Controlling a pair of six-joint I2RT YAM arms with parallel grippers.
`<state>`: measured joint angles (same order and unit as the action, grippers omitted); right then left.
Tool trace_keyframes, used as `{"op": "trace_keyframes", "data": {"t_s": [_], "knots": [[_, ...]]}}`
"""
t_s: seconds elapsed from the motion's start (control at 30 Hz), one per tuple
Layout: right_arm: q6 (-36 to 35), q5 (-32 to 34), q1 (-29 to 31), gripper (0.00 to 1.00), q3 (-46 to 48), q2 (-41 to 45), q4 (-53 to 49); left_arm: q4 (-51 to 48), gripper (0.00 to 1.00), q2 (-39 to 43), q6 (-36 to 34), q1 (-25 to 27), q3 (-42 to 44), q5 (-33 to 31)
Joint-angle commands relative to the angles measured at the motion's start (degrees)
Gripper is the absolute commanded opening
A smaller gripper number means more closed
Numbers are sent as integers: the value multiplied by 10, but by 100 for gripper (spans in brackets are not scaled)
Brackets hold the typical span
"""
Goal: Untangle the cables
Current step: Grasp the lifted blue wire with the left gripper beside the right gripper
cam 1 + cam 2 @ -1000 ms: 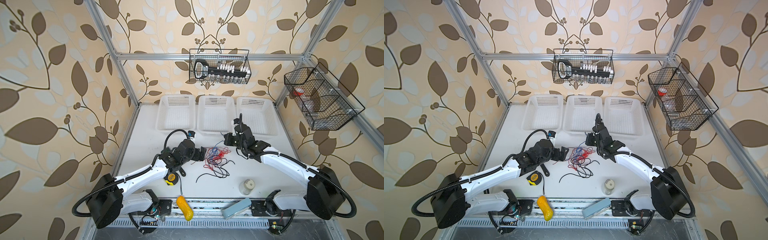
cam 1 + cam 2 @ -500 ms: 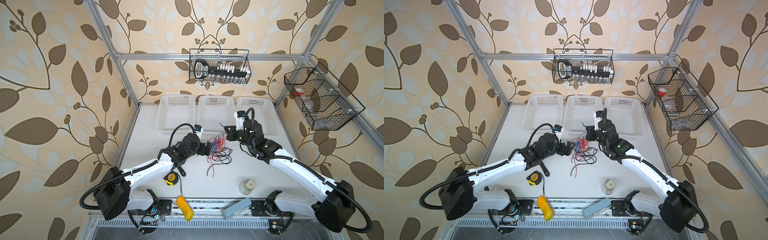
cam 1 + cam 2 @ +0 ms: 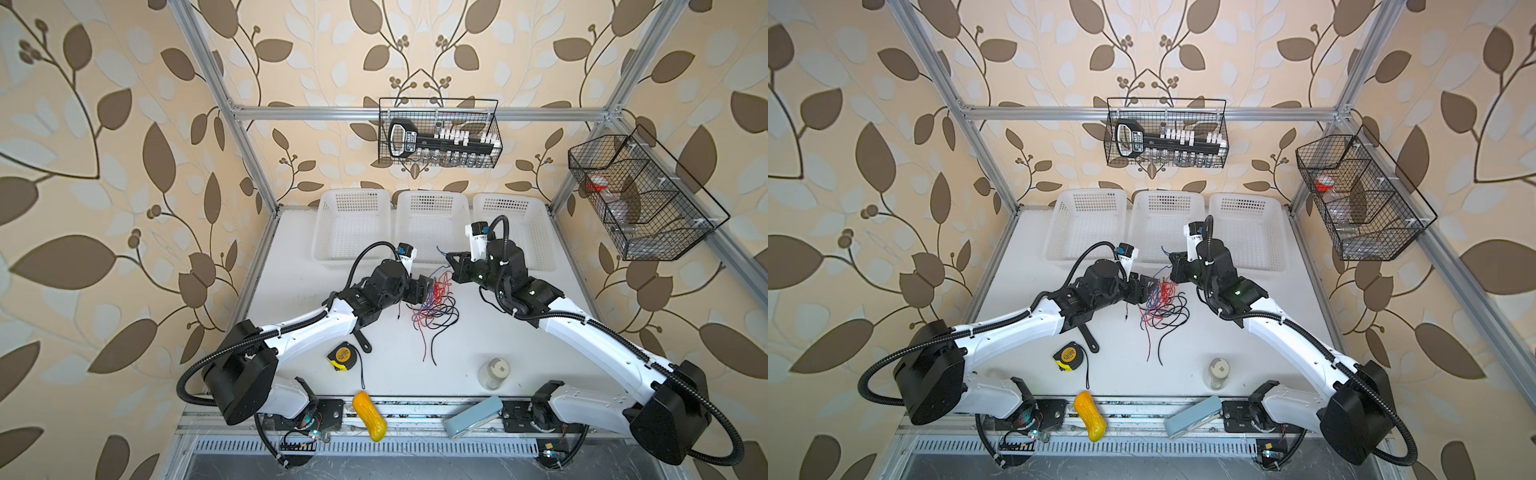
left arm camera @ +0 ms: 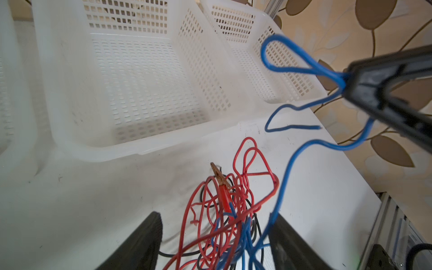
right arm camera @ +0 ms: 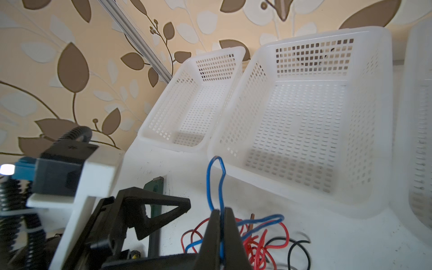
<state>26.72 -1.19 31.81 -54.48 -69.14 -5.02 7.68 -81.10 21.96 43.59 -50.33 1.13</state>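
The cables [image 3: 434, 307] are heaped in one red, blue and black tangle near the middle of the bench [image 3: 299, 266]. The heap lies a little toward the back edge, just in front of the white baskets [image 3: 432, 198] lined along that edge.

A loop of the blue cable [image 4: 336, 76] is pinched between the pressed-together jaws of the right gripper [image 5: 221, 211]. It is held raised above the heap, presumably so that this one strand can be drawn clear of the rest. From the pinch the blue strand is seen running down into the knot, where it is crossed by red loops (a small clip [image 4: 221, 187] is carried on one red end).

The left gripper [image 4: 216, 219] is set low at the side of the heap nearer the left edge. Its jaws are spread, with red and blue strands lying between them, and nothing is clamped by it as far as can be told. That placement is judged to be meant for pinning the bundle down while the blue strand is pulled away.

Loose black and red ends are trailed toward the front edge, apart from the tape measure [image 3: 343, 356] and the jar [image 3: 494, 372].
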Motion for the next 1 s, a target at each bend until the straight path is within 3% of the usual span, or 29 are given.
{"op": "trace_keyframes", "data": {"t_s": [0.0, 0.13, 0.37, 0.7, 0.77, 0.97], "knots": [[-2, -23, 3, 0, -19, 3, 30, 2, 58, -22, 6, 5, -33, 0], [-4, -3, 3, 0, -22, 10, 22, -16, 30, -34, 18, 5, -40, -28], [-13, 23, 3, 0, 7, 7, 12, 3, 0, -17, 20, 5, -27, -39], [-18, 53, 3, 0, 45, 15, 11, 10, 0, -18, 29, 5, -30, -38], [-21, 51, 2, 12, 51, 17, 11, 11, 0, 7, 25, 5, -30, -36], [-27, 30, 3, 25, 75, 24, 21, 13, 0, 37, 12, 5, -26, -32]]}}
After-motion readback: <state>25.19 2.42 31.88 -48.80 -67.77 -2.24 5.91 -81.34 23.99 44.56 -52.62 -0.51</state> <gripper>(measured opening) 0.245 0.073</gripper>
